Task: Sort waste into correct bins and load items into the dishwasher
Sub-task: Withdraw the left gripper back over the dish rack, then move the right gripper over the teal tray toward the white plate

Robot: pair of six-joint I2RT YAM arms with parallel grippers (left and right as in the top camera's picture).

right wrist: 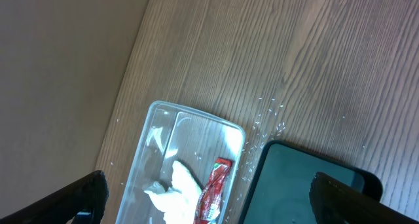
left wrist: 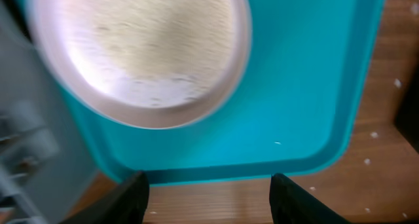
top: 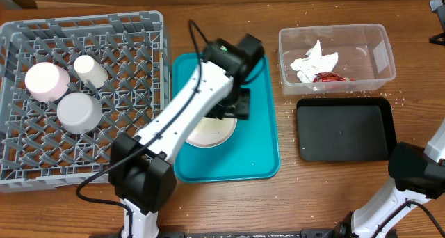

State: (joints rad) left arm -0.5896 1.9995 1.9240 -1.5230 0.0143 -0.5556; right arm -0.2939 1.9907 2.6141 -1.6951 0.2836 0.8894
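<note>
A round white plate [top: 211, 132] with pale food residue lies on the teal tray [top: 257, 137]; it also shows in the left wrist view [left wrist: 141, 54]. My left gripper [top: 238, 104] [left wrist: 209, 201] hovers over the tray beside the plate, open and empty. The clear tub [top: 379, 53] [right wrist: 154, 135] holds the crumpled napkin [top: 313, 59] [right wrist: 177, 191] and the red wrapper [top: 332, 78] [right wrist: 215, 188]. The black tray [top: 344, 130] [right wrist: 294, 185] is in front of the tub. My right gripper [top: 439, 19] [right wrist: 206, 207] is open, high over the tub. The grey rack [top: 132, 71] holds three whitish cups or bowls.
Loose rice grains [top: 361, 94] [right wrist: 268, 116] lie on the wooden table around the tub and black tray. The left arm crosses the tray and hides part of the plate. The rack's edge [left wrist: 26, 152] shows blurred beside the teal tray [left wrist: 308, 86].
</note>
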